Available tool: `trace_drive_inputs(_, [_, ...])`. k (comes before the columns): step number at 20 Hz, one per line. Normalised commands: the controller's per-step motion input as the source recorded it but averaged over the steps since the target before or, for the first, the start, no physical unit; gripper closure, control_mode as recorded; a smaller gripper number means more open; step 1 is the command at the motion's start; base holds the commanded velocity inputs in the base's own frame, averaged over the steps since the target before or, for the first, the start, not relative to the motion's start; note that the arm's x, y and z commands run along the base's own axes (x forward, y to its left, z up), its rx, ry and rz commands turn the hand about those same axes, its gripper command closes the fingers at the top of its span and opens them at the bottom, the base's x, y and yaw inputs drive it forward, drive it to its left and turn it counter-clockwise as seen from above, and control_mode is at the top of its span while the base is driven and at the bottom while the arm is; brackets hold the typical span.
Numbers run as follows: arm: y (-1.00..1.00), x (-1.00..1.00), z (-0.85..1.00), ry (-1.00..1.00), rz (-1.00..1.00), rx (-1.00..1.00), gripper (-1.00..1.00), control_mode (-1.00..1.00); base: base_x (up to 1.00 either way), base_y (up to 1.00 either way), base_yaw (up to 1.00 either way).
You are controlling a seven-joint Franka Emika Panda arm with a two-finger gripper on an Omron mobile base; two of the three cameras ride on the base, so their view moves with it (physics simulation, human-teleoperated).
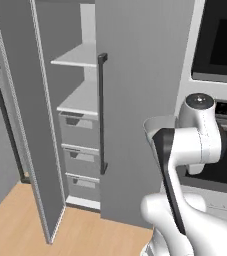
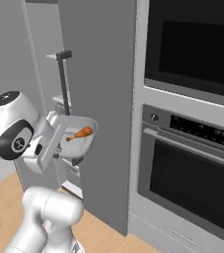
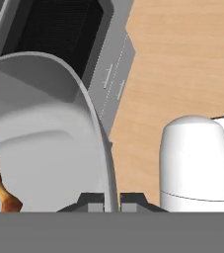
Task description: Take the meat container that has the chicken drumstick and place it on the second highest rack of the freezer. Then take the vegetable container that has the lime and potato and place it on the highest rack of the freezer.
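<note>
Gripper [image 3: 111, 200] pinched shut on the rim of the pale grey, shallow meat container [image 3: 44, 128]; the thin wall runs straight up between the two dark tips. The small orange-brown chicken drumstick [image 2: 80, 133] lies inside, long axis roughly across the tray.

Container held in the air in front of the tall grey freezer [image 1: 135, 100], level with the black vertical bar handle [image 1: 102, 112]. The opening lies to the left of the load, past the closed panel. Second highest rack [image 1: 80, 102], a flat pale-grey board, sits just above the grey drawers [image 1: 80, 130]; highest rack [image 1: 77, 56] is above it. Judgement: the load must go left, then in.

Light wood floor [image 1: 15, 210] below; black-glass wall ovens [image 2: 192, 148] to the right.
</note>
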Motion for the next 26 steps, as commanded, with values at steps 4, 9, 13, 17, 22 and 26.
trace_drive_inputs(4, [0.0,0.0,0.0,0.0,0.0,0.0,1.0,1.0,0.03,1.0,-0.13])
trace_drive_inputs(9, [0.0,0.0,0.0,0.0,0.0,0.0,1.0,1.0,0.13,0.78,0.11])
trace_drive_inputs(13, [0.0,0.0,0.0,0.0,0.0,0.0,1.0,1.0,0.26,0.22,0.09])
trace_drive_inputs(17, [0.0,0.0,0.0,0.0,0.0,0.0,1.0,1.0,0.52,0.03,0.04])
trace_drive_inputs(22, [0.0,0.0,0.0,0.0,0.0,0.0,1.0,1.0,0.47,0.42,0.07])
trace_drive_inputs(26, [0.0,0.0,0.0,0.0,0.0,0.0,1.0,1.0,0.49,0.16,0.0])
